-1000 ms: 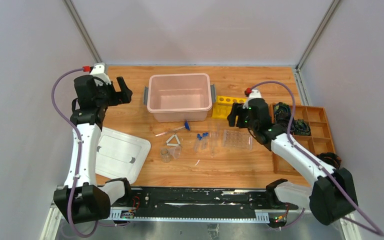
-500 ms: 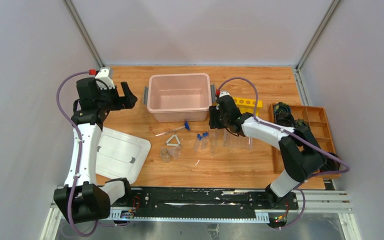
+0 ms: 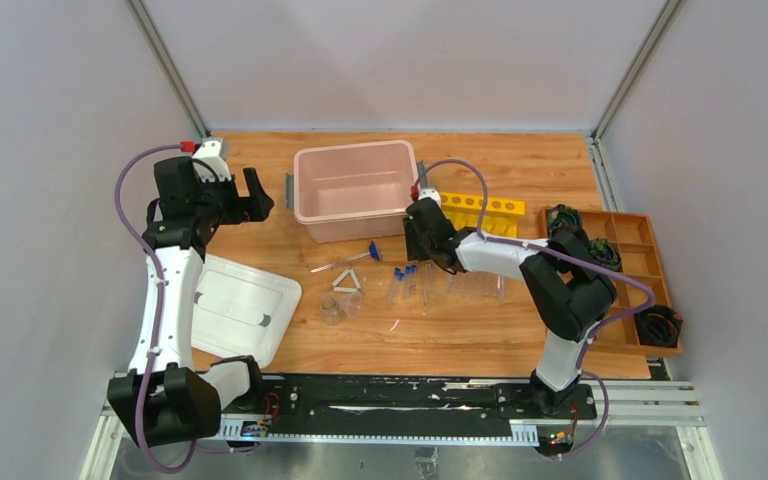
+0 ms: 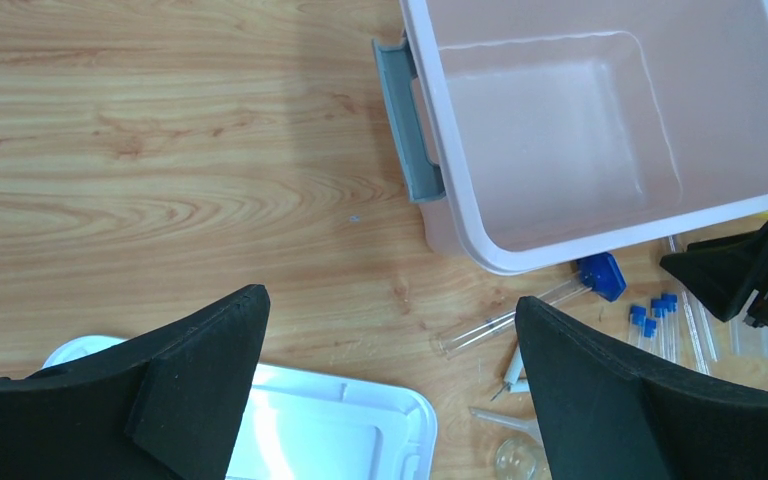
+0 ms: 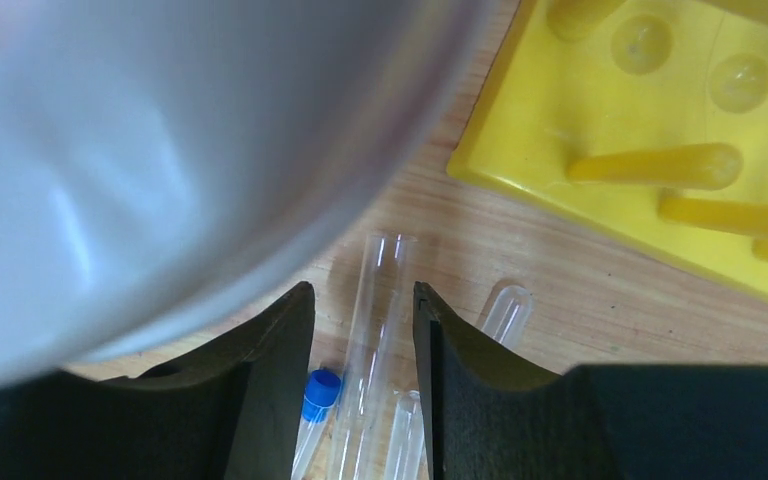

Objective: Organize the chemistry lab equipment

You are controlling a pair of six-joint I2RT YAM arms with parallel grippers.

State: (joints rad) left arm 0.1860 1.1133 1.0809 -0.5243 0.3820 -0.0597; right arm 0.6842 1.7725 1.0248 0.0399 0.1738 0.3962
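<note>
The right gripper (image 5: 362,295) hangs low over the wooden table (image 3: 520,170), just in front of the near right corner of the empty pink bin (image 3: 306,190), and is much the nearer of the two to the loose tubes. Its wrist view shows a clear tube (image 5: 377,285) lying flat on the wood directly under the gap between its fingers, the tube's long axis running along that gap and pointing away from the camera. The fingers stand partway apart, one on each side of the tube, and do not visibly press on it; nothing is lifted. A blue-capped tube (image 5: 318,392) lies just beside it on the left, and a yellow rack (image 5: 600,205) sits beyond on the right. The left gripper (image 4: 390,305) hovers well apart, left of the bin, fingers spread wide and holding nothing.
</note>
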